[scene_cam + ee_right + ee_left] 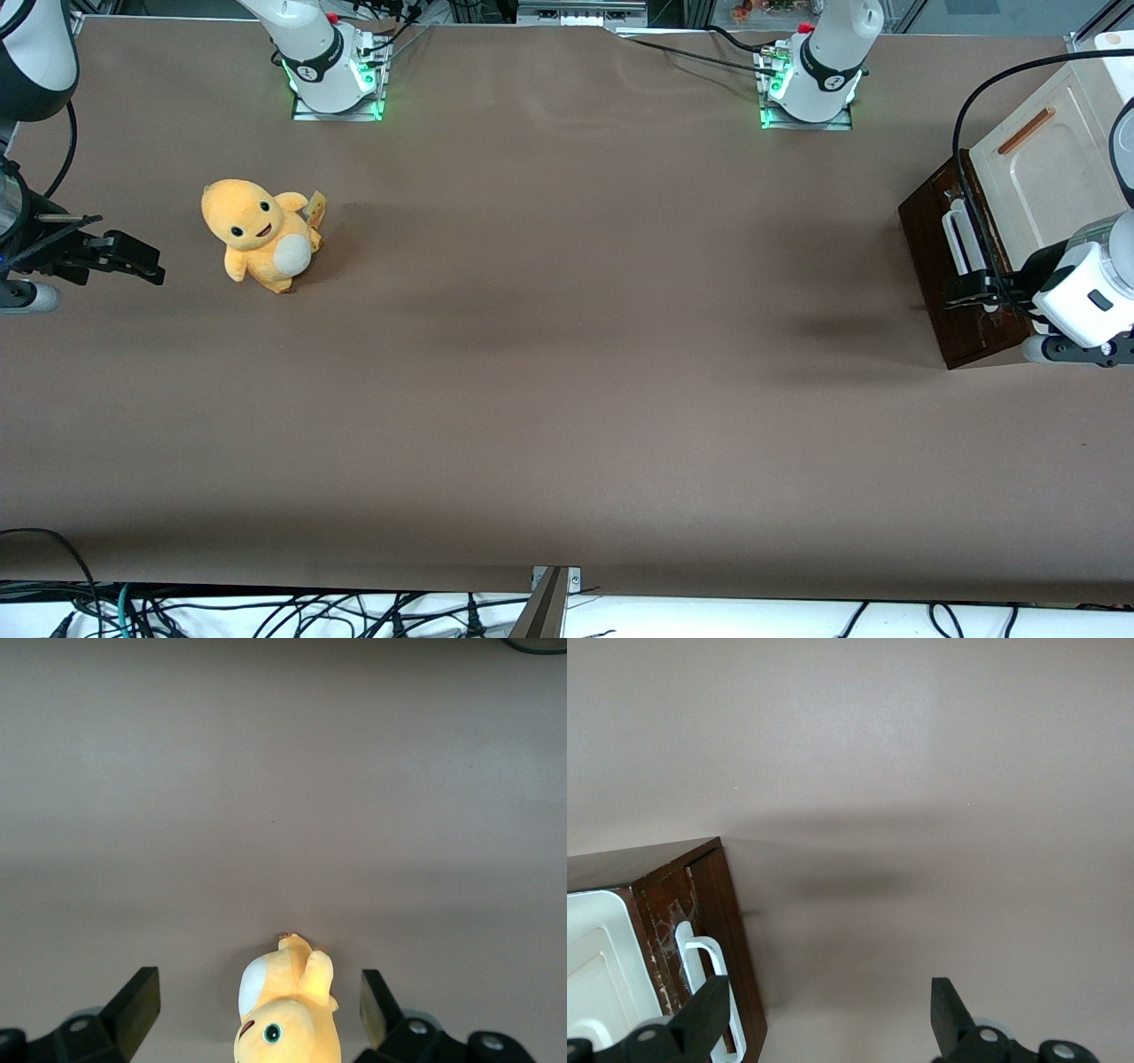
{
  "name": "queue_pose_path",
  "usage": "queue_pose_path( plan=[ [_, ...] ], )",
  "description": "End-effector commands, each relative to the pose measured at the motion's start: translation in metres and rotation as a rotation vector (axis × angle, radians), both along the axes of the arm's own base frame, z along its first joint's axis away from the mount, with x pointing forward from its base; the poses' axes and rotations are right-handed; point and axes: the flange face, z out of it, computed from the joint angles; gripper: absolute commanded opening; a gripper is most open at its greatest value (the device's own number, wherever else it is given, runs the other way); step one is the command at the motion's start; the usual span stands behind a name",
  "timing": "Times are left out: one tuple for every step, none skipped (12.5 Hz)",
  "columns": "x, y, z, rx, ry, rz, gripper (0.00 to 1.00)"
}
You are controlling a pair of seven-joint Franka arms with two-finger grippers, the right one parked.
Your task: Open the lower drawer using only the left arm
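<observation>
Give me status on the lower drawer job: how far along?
Done: the left arm has its gripper up at the lower drawer, beside the white bar handle. In hand: lining up; the gripper is open, one finger just in front of the handle, nothing between the fingers. Left: grasp the handle and pull; the drawer front looks flush, so not yet opened.

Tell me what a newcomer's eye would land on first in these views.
Probably the orange plush toy, sitting alone on the brown table toward the parked arm's end. Next comes the cabinet at the working arm's end, with its dark lower drawer and white bar handle. The left arm's gripper hovers open close to that handle, not gripping it.
</observation>
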Motion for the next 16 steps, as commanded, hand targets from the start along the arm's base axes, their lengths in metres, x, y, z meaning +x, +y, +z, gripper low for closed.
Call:
queue_pose_path(
  plan=[
    [-0.003, 0.007, 0.007, -0.002, 0.004, 0.001, 1.00],
    [-0.003, 0.003, 0.004, 0.007, 0.013, 0.000, 1.00],
    [-0.007, 0.003, 0.000, 0.032, 0.048, -0.001, 1.00],
    [-0.010, 0.005, 0.001, 0.093, 0.065, -0.012, 1.00],
    [-0.010, 0.004, 0.000, 0.151, 0.074, -0.027, 1.00],
    [-0.011, -0.004, 0.001, 0.177, 0.081, -0.046, 1.00],
    [-0.012, -0.007, 0.000, 0.197, 0.088, -0.053, 1.00],
    [-0.014, -0.010, 0.000, 0.214, 0.104, -0.059, 1.00],
    [-0.016, -0.012, -0.001, 0.233, 0.117, -0.057, 1.00],
    [-0.016, -0.012, -0.003, 0.252, 0.123, -0.045, 1.00],
    [-0.016, -0.012, -0.005, 0.274, 0.125, -0.037, 1.00],
    [-0.017, -0.012, -0.006, 0.302, 0.133, -0.033, 1.00],
    [-0.018, -0.022, -0.010, 0.344, 0.151, -0.031, 1.00],
    [-0.020, -0.033, -0.012, 0.406, 0.159, -0.016, 1.00],
    [-0.020, -0.044, -0.019, 0.455, 0.169, -0.003, 1.00],
    [-0.022, -0.046, -0.026, 0.477, 0.179, 0.013, 1.00]
  ],
)
